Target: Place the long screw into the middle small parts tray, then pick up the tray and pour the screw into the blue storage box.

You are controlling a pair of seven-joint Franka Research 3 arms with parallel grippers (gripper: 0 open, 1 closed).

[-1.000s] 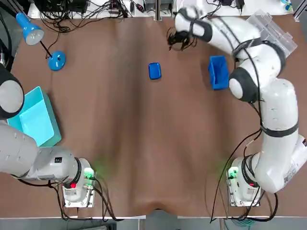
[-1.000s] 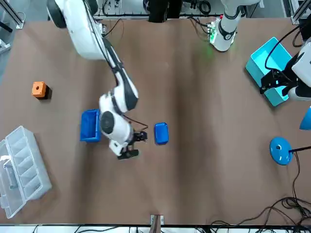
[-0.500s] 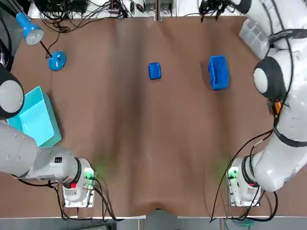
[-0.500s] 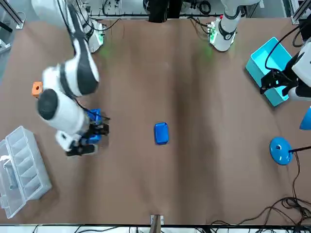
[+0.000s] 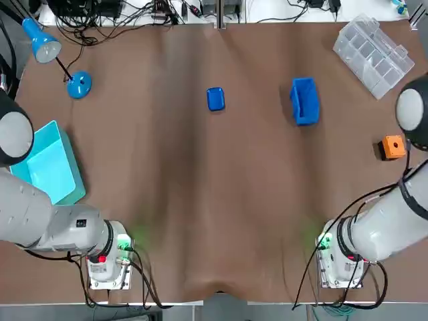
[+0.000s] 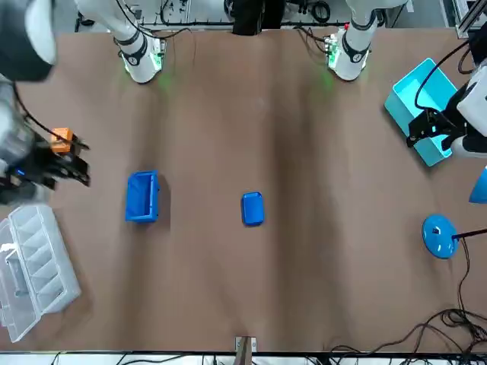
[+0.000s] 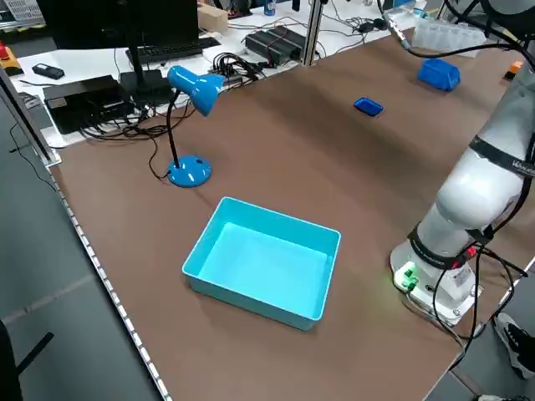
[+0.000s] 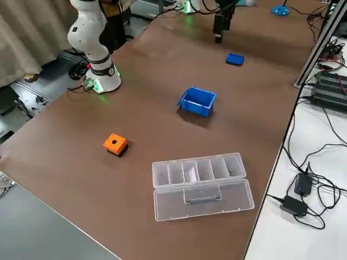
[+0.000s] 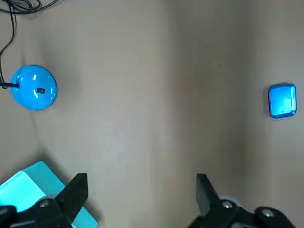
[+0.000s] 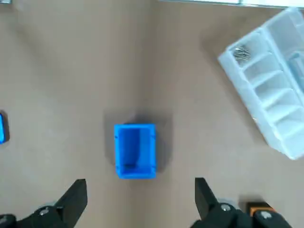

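Where cables (image 5: 87, 27) trail, the brown table (image 5: 200, 200) holds a blue storage box (image 5: 304, 100).

Mid-table, small blue tray (image 5: 215, 99) lying flat; open blue storage box (image 5: 304, 101) upright, well apart

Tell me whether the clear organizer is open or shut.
Open: the organizer has its lid folded out flat beside it, leaving the compartments uncovered.

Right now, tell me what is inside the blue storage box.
The blue storage box shows only its own bare blue floor, with nothing lying in it; its shaded end cannot be made out.
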